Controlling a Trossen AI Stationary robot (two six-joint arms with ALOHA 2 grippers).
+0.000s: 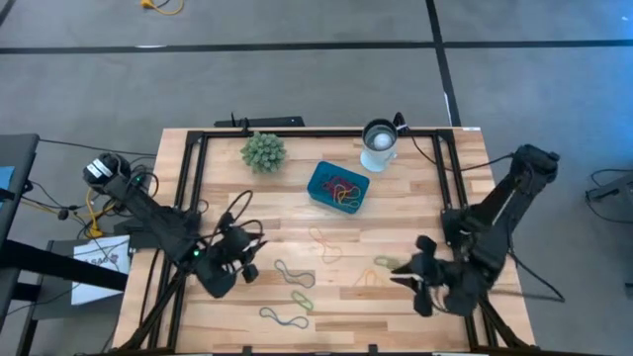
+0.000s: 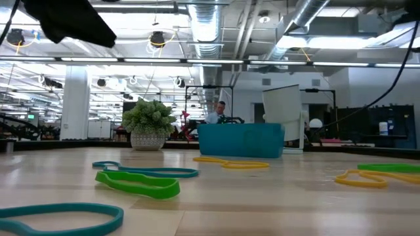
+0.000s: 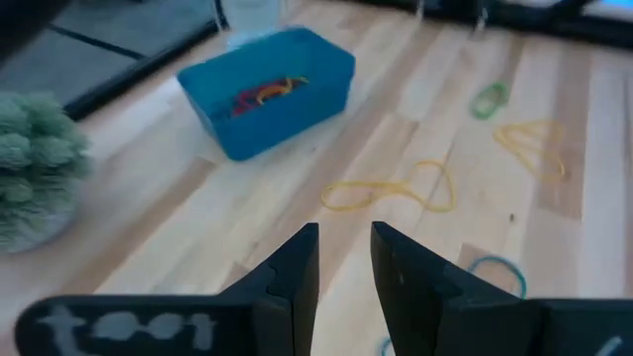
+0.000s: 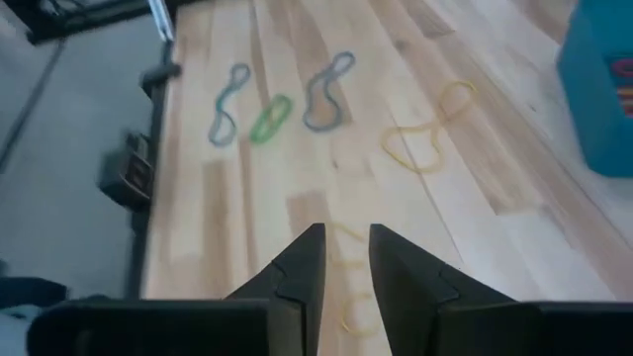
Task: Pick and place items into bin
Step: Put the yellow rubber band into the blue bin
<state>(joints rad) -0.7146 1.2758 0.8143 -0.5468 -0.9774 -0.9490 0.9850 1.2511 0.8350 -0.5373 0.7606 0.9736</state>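
Note:
The teal bin [image 1: 337,186] stands mid-table toward the far side with several coloured bands inside [image 3: 265,92]. Loose bands lie flat on the wood: a yellow one [image 1: 324,244], two teal ones [image 1: 294,274] [image 1: 284,317], a green one [image 1: 302,300], and at the right a green one [image 1: 386,263] beside a yellow one [image 1: 368,279]. My left gripper [image 1: 240,267] hovers above the near-left part of the table, narrowly open [image 3: 344,229], nothing between its fingers. My right gripper [image 1: 407,271] hovers near the right-hand bands, narrowly open [image 4: 344,229] and holding nothing.
A spiky green plant [image 1: 263,151] in a pot stands left of the bin, and a white cup [image 1: 379,143] stands at the far edge to the bin's right. Black frame rails [image 1: 188,188] run along the table's edges. Cables hang near the left arm.

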